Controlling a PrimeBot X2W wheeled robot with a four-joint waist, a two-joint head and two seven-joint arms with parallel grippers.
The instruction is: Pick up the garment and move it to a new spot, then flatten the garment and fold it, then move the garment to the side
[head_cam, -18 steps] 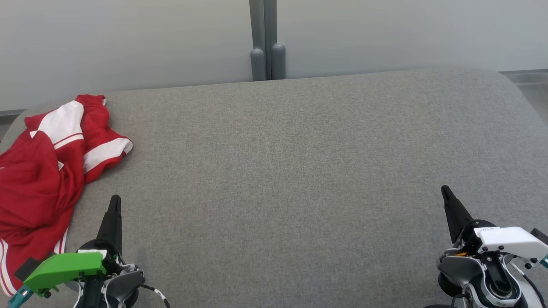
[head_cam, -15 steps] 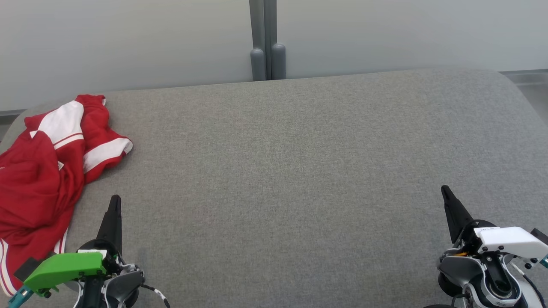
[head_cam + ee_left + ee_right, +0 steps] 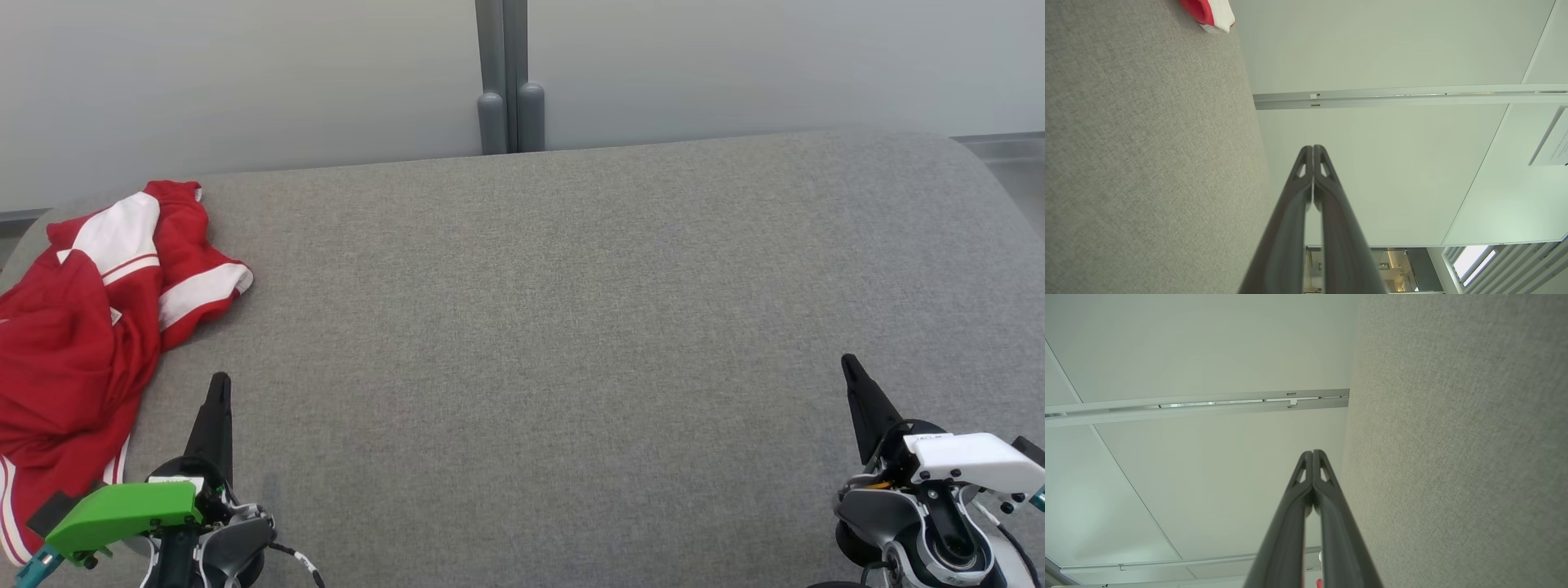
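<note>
Head view: garment position unchanged.

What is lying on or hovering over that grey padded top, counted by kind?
Red and white garment: 1
Grippers with two dark fingers: 2, the left gripper under a green cover and the right gripper under a white cover, both shut on nothing
Total: 3

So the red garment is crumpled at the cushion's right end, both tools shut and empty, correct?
No, the garment lies at the left end of the cushion, per the head view. The left tool and right tool are shut and empty.
</note>
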